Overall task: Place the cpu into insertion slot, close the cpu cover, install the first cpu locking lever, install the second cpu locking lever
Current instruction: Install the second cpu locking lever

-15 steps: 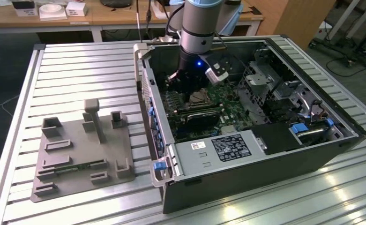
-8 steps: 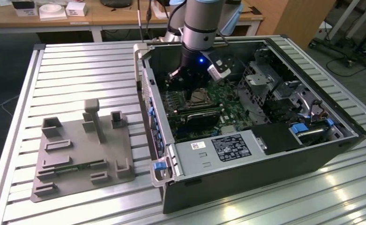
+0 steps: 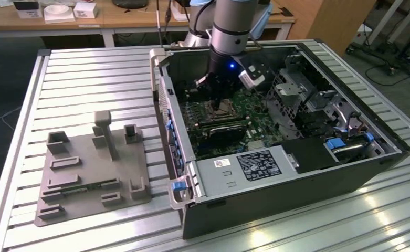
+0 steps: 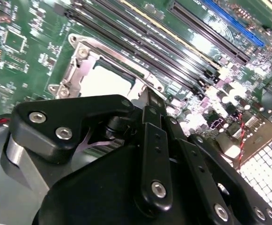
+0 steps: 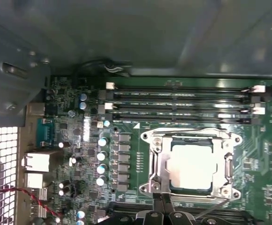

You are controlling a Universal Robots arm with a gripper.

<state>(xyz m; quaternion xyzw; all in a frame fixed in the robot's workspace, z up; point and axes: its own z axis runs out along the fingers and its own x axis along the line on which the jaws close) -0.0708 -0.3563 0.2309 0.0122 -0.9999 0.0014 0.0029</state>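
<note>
Ribbed silver aluminium-slat desk (image 3: 85, 73): carries everything listed below.

Open black tower computer case (image 3: 372, 173): lying on its side on the desk, toward the exterior view's right, interior exposed.

Grey moulded plastic fixture plate with upright pegs and pockets (image 3: 85, 178): flat on the desk, at the exterior view's left of the case, apart from it.

Silver and black robot arm (image 3: 229, 26): reaches down into the case from above.

Green printed motherboard (image 5: 79, 140): on the case floor. Rows of long black memory slots (image 5: 182, 101) run alongside the socket.

Silver-grey power box with white label (image 3: 257, 164): at the near end of the case in the exterior view.

Black multi-link tool (image 4: 147, 101): low over the motherboard, at the socket's edge. In the second wrist view its linkages come together toward one narrow tip just beside the cover frame; whether anything is pinched there cannot be told.

Thin square silver metal cpu cover (image 5: 158, 161): lying flat and closed over the socket, the frame surrounding the chip on all sides.

Small flat square cpu with pale silvery-grey metal top (image 5: 192, 166): seated in the socket, top face visible through the cover's open centre in both wrist views (image 4: 105, 82).

Thin silver wire lever (image 5: 210, 209): beside the socket edge nearest the tool.
</note>
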